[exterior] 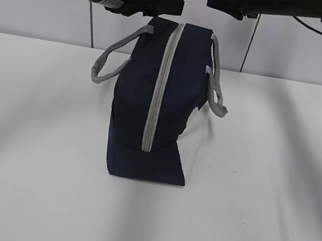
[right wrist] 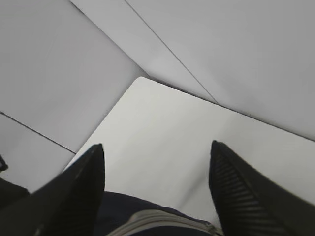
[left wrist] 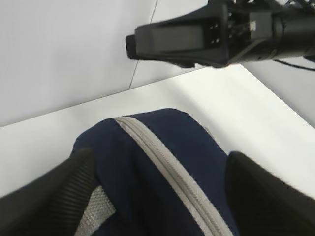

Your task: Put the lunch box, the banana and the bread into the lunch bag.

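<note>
So the lunch bag (exterior: 158, 101) is standing upright in the middle of the white table (exterior: 272, 196), narrow end toward the exterior camera. It's navy, with the grey zipper (exterior: 161, 89) running up the front and over the top, and as far as I can see the zipper is closed all the way along. One grey handle (exterior: 113, 56) loops out on the left side, the other handle (exterior: 217, 87) hangs off the right. At the bottom front a flap of the navy fabric juts out toward the right on the table.

Both arms are up above the bag near its far top end. The left tool (left wrist: 157, 196) is spread wide, fingers on either side of the bag's top with the zipper running between them in the left wrist view. I don't see either finger pinching anything, so it's got hold of nothing. You can also spot the other arm (left wrist: 211, 34) stretched across the top of that view.

The right tool (right wrist: 157, 196) is also wide open and empty, hovering over the bag's top edge, with just a sliver of navy cloth and grey zipper showing at the bottom of the right wrist view between the fingers.

Lunch box, banana and bread: can't see them in any view.
</note>
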